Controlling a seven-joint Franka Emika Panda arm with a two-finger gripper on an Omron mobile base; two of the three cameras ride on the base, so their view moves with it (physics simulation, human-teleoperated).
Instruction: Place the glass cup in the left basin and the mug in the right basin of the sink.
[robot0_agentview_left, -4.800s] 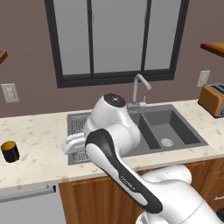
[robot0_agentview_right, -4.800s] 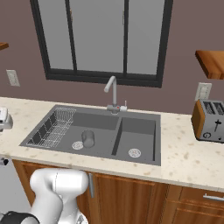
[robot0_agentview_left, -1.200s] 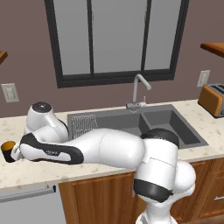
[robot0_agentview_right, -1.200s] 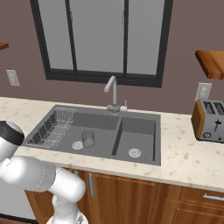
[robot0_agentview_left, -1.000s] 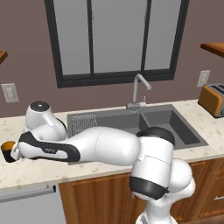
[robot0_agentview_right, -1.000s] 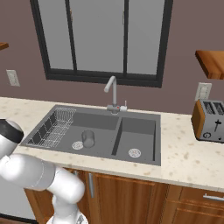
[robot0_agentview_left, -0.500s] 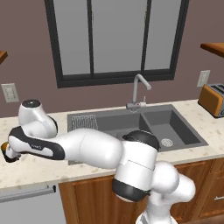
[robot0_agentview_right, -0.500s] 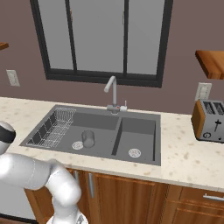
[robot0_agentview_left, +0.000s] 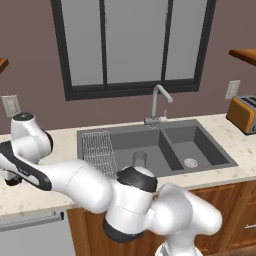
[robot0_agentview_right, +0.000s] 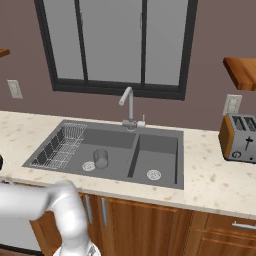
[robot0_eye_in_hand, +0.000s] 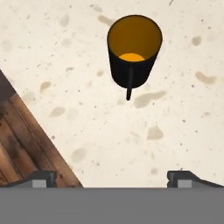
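Note:
The mug, black with an orange inside, stands upright on the speckled counter, its handle turned toward the hand. My gripper hangs above and short of it, open, with the mug lying ahead of the gap between the fingertips. In the left base view my arm reaches out over the counter at the far left. The glass cup stands in the left basin near its drain. The right basin holds nothing but its drain.
A wire rack fills the left end of the left basin. The curved faucet rises behind the divider. A toaster sits on the counter at the right. The counter's front edge runs close beside the mug.
My arm has swung further left along the counter, bringing the hand over the mug. The jaws stayed open. The glass cup has not moved.

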